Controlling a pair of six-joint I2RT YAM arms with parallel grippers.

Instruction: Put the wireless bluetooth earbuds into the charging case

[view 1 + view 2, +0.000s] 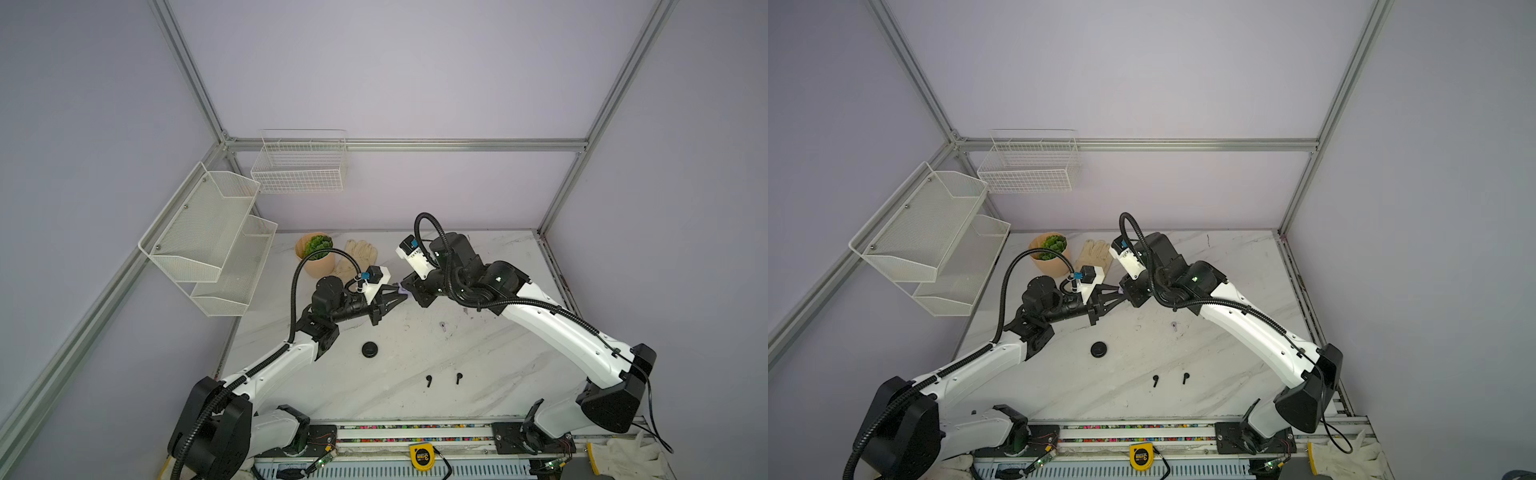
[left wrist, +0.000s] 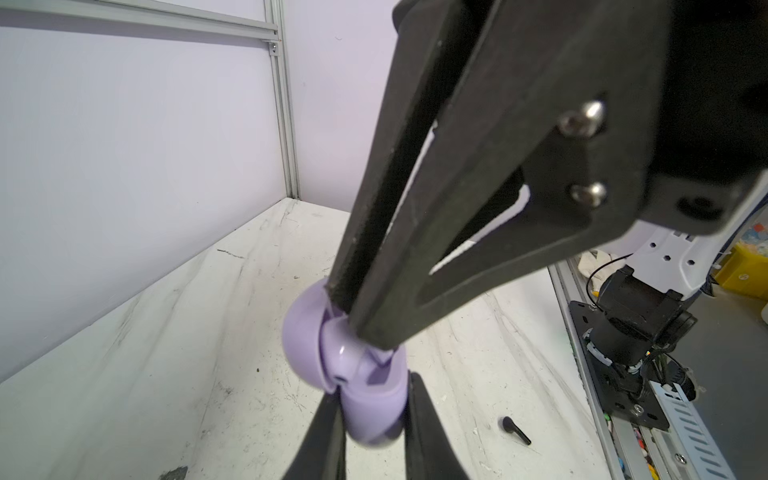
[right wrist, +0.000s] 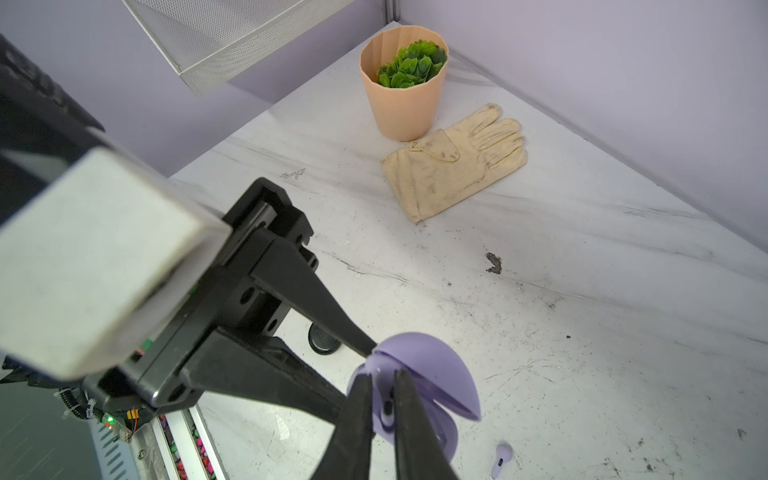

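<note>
Toward the far middle of the tabletop (image 1: 478, 386), the left tool (image 2: 374, 390) is clamped on the body of the lilac charging case (image 3: 428, 365), holding it above the surface with its lid swung open. The right tool (image 3: 382, 376) meets it from the right with its jaws narrow. It seems to pinch a lilac earbud (image 3: 386, 409) at the case's mouth, though its fingers hide most of it. A second lilac earbud (image 1: 443, 326) lies just nearer and to the right. One black earbud (image 1: 428, 380) and another black earbud (image 1: 458, 377) lie side by side nearer still. The closed black case (image 1: 369, 350) sits to their left.
</note>
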